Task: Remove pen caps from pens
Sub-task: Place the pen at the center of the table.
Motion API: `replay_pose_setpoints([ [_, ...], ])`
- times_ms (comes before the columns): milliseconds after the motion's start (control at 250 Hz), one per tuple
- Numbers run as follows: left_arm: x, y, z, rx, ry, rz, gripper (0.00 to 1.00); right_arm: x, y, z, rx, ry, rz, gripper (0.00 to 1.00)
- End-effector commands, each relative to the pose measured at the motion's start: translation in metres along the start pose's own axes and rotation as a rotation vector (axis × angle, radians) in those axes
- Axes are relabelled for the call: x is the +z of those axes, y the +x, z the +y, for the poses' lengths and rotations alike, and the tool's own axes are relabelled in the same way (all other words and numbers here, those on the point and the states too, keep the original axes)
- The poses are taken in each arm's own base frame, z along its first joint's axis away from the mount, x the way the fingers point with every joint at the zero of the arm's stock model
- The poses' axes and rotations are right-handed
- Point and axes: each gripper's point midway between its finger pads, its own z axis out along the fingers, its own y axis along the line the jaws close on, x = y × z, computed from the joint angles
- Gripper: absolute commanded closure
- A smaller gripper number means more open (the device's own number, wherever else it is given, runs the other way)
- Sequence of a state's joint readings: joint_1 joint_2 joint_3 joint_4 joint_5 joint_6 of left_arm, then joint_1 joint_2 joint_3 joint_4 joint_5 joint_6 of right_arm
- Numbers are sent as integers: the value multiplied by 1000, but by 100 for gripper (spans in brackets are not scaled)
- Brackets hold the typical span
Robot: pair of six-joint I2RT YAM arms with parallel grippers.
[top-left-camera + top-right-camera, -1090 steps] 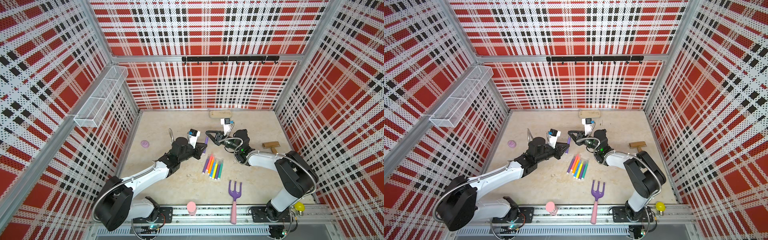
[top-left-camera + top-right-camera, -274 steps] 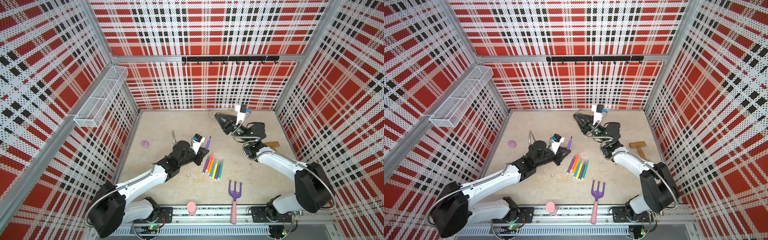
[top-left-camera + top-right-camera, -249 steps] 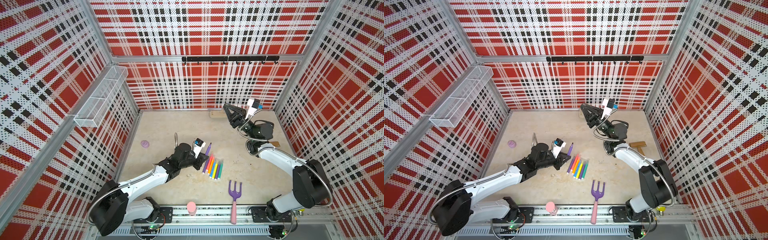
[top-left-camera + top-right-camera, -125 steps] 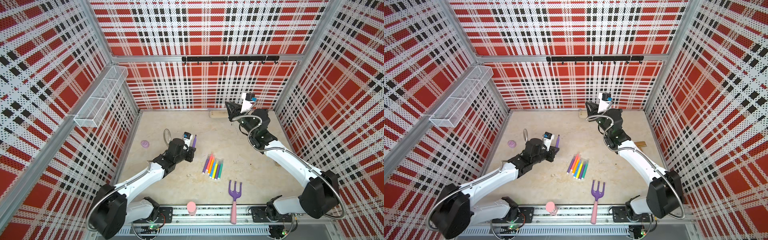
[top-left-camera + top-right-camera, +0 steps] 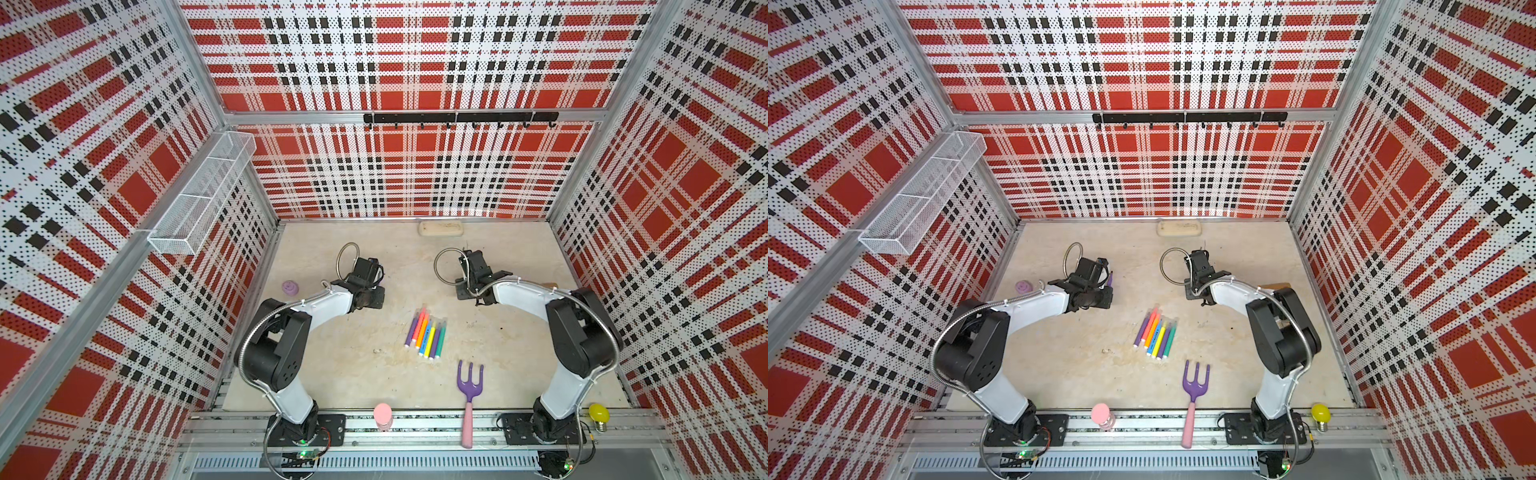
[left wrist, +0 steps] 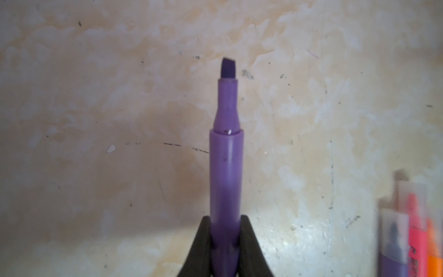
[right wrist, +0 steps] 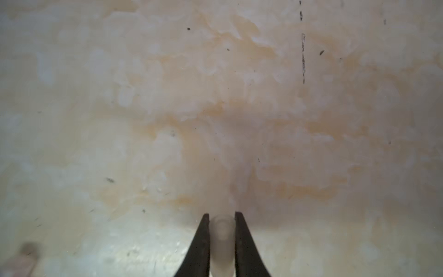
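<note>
In the left wrist view my left gripper (image 6: 226,223) is shut on a purple pen (image 6: 226,167). Its cap is off and its dark chisel tip (image 6: 227,69) is bare. A clear pen cap (image 7: 222,231) sits pinched in my shut right gripper (image 7: 222,217), low over the table. In a top view the left gripper (image 5: 1105,293) is left of centre, with a bit of the pen showing beside it. The right gripper (image 5: 1194,293) is right of centre. Between the arms several capped pens (image 5: 428,336) lie in a row; some show at the edge of the left wrist view (image 6: 407,227).
A purple garden fork (image 5: 469,382) lies near the front rail, beside a pink cylinder (image 5: 382,415) and a yellow bulb (image 5: 598,413). A small purple object (image 5: 290,287) sits at the left wall and a beige block (image 5: 440,228) at the back. A wire basket (image 5: 199,199) hangs on the left wall.
The grippers, together on one pen 4.4 s ago, have parted. The left keeps the purple pen; the right, raised at the back, has dropped low to the table with the cap.
</note>
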State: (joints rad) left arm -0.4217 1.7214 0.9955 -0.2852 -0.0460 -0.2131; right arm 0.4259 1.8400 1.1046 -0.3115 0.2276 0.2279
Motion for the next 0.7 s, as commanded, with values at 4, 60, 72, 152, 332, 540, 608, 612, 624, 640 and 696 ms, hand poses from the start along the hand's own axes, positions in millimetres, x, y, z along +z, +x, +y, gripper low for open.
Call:
replay_pose_setpoints([
  [4, 7, 7, 4, 17, -19, 55, 96, 5, -15, 2, -1, -14, -23, 89],
  [60, 11, 11, 4, 20, -19, 77, 93, 8, -15, 2, -2, -18, -16, 86],
  [72, 12, 12, 4, 20, -18, 80, 92, 9, -15, 3, -3, -18, -16, 86],
  [152, 16, 15, 4, 15, -9, 96, 84, 10, -16, 4, -7, -23, -14, 80],
  [332, 14, 8, -1, 17, 18, 78, 68, 4, -22, 5, -10, -37, -31, 66],
  [540, -12, -18, -8, 21, 50, -22, 46, -11, -31, 8, -12, -66, -72, 58],
  [608, -33, -35, -18, 38, 74, -103, 43, -22, -40, 9, -6, -86, -111, 55],
  [612, -35, -37, -19, 38, 74, -109, 43, -23, -40, 10, -7, -88, -114, 55],
  [624, -39, -39, -21, 44, 78, -123, 43, -25, -42, 9, -6, -90, -120, 54],
  [640, -44, -43, -24, 49, 82, -140, 43, -27, -44, 10, -5, -98, -128, 54],
  [696, -60, -53, -34, 71, 106, -189, 42, -35, -51, 13, -6, -115, -154, 52],
])
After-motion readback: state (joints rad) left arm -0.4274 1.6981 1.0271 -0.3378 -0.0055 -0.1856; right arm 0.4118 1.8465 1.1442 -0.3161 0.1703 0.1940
